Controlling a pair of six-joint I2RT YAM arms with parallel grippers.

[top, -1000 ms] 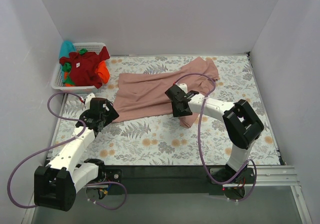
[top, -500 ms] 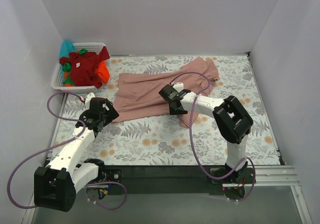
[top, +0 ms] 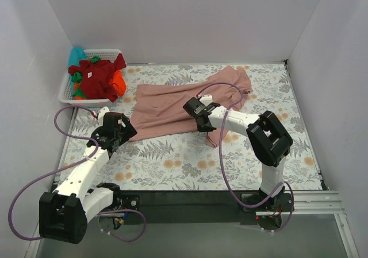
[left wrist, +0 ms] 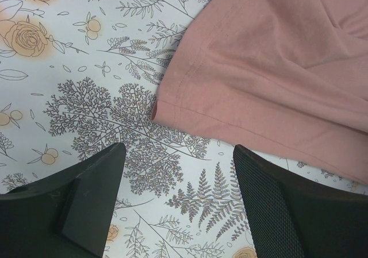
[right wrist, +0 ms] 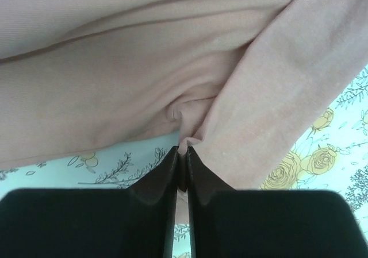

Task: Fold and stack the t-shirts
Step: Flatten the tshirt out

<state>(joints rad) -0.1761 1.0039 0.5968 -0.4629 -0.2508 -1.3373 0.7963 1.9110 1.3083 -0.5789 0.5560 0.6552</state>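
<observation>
Pink t-shirt lies spread on the floral cloth. Right arm is bent and reaches left; right pincer is clamped tight on a fabric fold at the shirt's near edge. Left arm is stretched forward; left pincer is spread wide and holds nothing, with the hem corner just ahead. Bare cloth lies nearer than both. Other shirts are piled in the basket, far-left of the left pincer.

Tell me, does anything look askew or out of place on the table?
The pink t-shirt lies slanted and rumpled, its right end bunched. The dark red t-shirt hangs over the rim of the basket.
</observation>
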